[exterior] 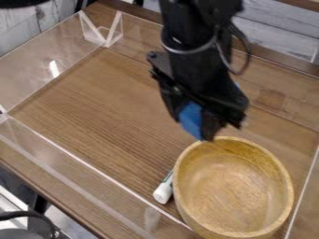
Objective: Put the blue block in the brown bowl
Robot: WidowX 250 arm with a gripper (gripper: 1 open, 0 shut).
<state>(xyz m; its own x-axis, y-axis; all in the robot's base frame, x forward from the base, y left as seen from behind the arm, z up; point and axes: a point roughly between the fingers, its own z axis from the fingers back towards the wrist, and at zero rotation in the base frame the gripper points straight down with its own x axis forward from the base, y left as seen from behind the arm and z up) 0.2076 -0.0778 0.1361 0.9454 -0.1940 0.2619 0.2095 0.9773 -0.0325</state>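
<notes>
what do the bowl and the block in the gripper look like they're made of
The bowl looks like wood, perhaps lightly polished: warm light-brown colour, smooth curved wall, thick rim. The blue block could be plastic or painted wood; its even, saturated blue fits either, and the gripper hides too much of it to settle.

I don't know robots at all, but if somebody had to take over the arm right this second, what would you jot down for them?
Gripper: shut on the blue block, held up in the air near the bowl's upper-left rim.
Brown bowl: upright at the near right of the wooden table, nothing visible in it.
Green-and-white marker: lying against or close beside the bowl's left side.
Done: block picked up.
Left: bring it over the bowl's opening, lower it, let go, back away. I'd watch the rim on the way in.
</notes>
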